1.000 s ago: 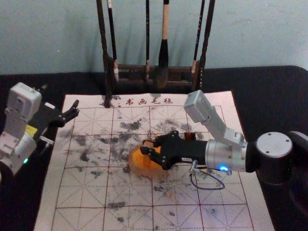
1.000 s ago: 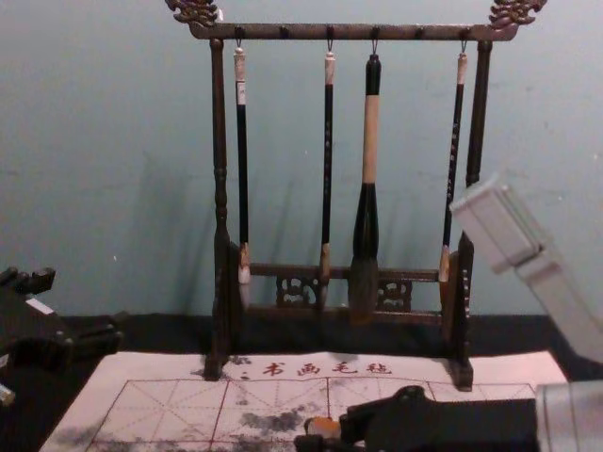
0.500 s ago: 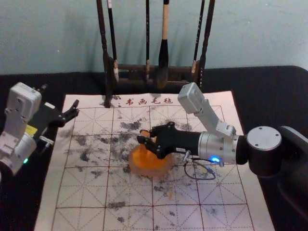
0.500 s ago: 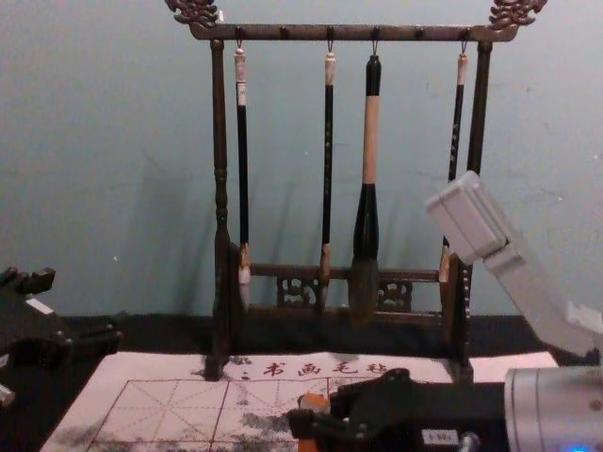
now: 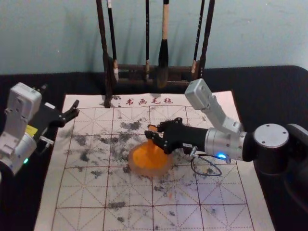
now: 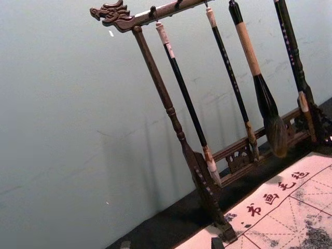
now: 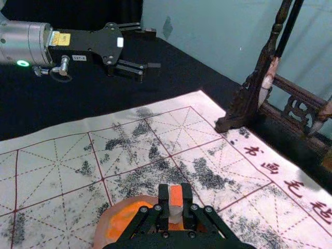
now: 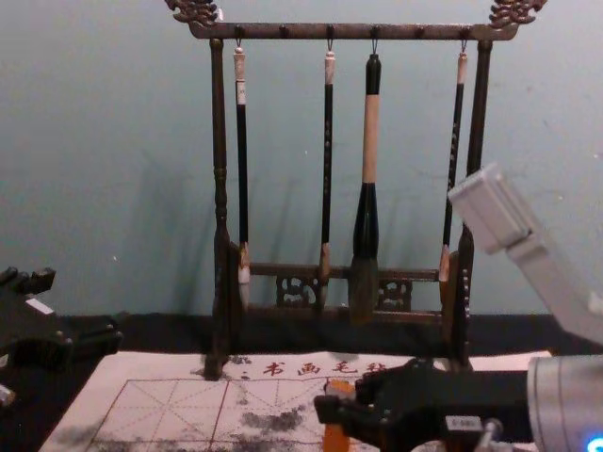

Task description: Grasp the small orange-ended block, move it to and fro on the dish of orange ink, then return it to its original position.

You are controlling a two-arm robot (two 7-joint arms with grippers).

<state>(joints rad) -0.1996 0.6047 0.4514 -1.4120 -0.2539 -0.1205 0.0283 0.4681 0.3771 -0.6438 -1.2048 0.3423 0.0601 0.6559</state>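
My right gripper is over the far edge of the orange ink dish, shut on the small block. In the right wrist view the block stands between the closed fingertips of the gripper, its upper end orange. The chest view shows the block upright, orange low down; whether it touches the ink I cannot tell. My left gripper is parked open at the mat's far left corner; its fingertips edge into its own wrist view.
A dark wooden rack with several hanging brushes stands behind the mat, against the wall. The gridded calligraphy mat, blotched with dark ink, lies under the dish on a black-covered table.
Over the last half second my right gripper, still holding the block, has moved right and a little away from the robot, after an earlier shift left. The dish and left arm have stayed put.
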